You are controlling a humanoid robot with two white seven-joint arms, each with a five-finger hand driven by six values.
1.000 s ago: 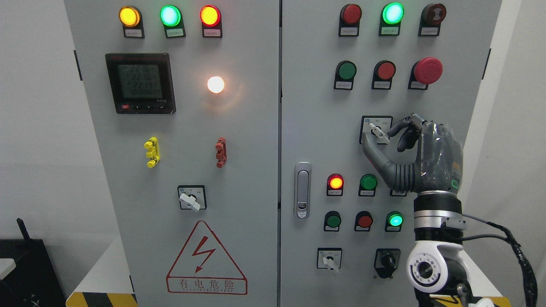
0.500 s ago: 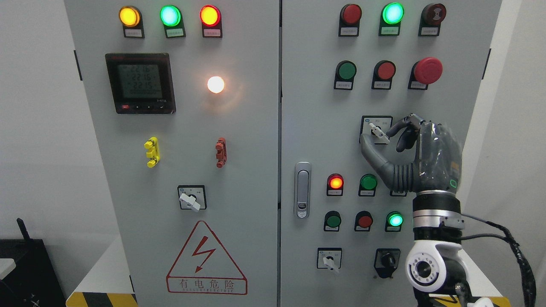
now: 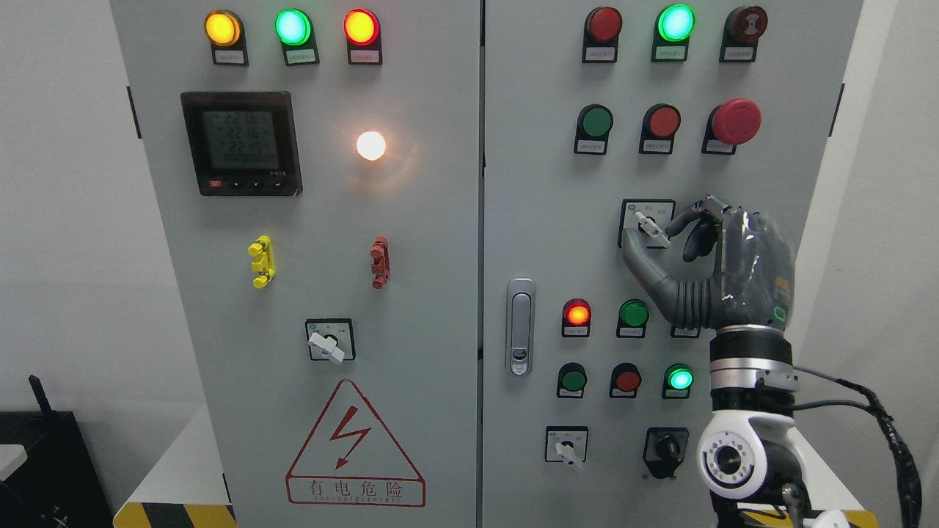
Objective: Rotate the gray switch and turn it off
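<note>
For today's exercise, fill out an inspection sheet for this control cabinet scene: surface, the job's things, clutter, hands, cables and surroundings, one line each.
Surface: grey cabinet door, upright, carrying lamps, push buttons and rotary switches.
Job's things: gray switch on the right door, its lever slanting from upper left to lower right.
Clutter: nothing seen on the doors beyond fitted controls; a yellow clip and a red clip sit on the left door.
Hands: right hand at the gray switch, thumb under the lever, fingers curled at its right end; left hand not in view.
Cables: black cable loops from the right wrist.
Surroundings: white walls; black box at lower left.
</note>
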